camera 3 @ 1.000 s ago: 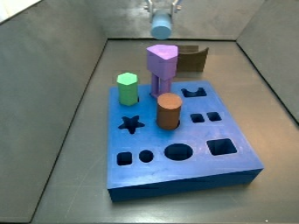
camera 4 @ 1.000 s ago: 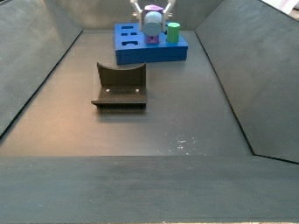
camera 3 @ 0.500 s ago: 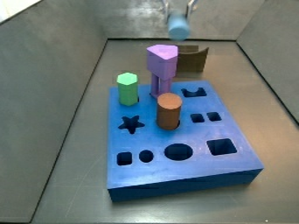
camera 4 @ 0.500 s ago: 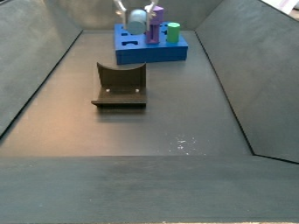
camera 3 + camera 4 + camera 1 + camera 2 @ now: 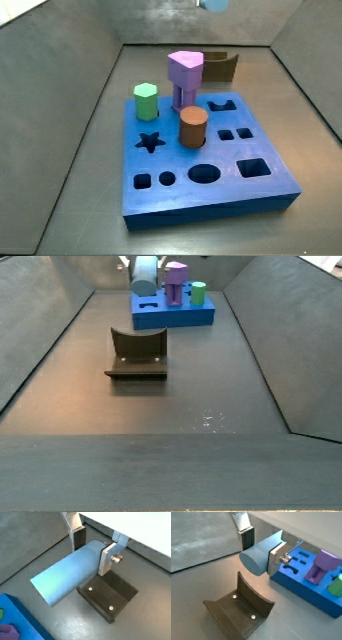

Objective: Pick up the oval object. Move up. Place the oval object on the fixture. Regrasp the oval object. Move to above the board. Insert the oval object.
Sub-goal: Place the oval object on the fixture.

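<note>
Wrist views: your gripper (image 5: 92, 546) pinches the oval object (image 5: 70, 569) crosswise, above the fixture (image 5: 238, 610) on grey floor, board (image 5: 308, 592) beside. Side views: object (image 5: 144, 273) up near the back wall, grey bin walls around.

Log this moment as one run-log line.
claw: shut on oval object | position: raised above fixture | board: oval not inserted

The gripper (image 5: 92, 548) is hanging high over the floor, its two flat silver fingers (image 5: 276, 558) pressing on opposite sides of the oval object (image 5: 70, 573), which is lying level between them. In a side view the gripper (image 5: 143, 268) is showing only at the upper edge of the scene.
</note>
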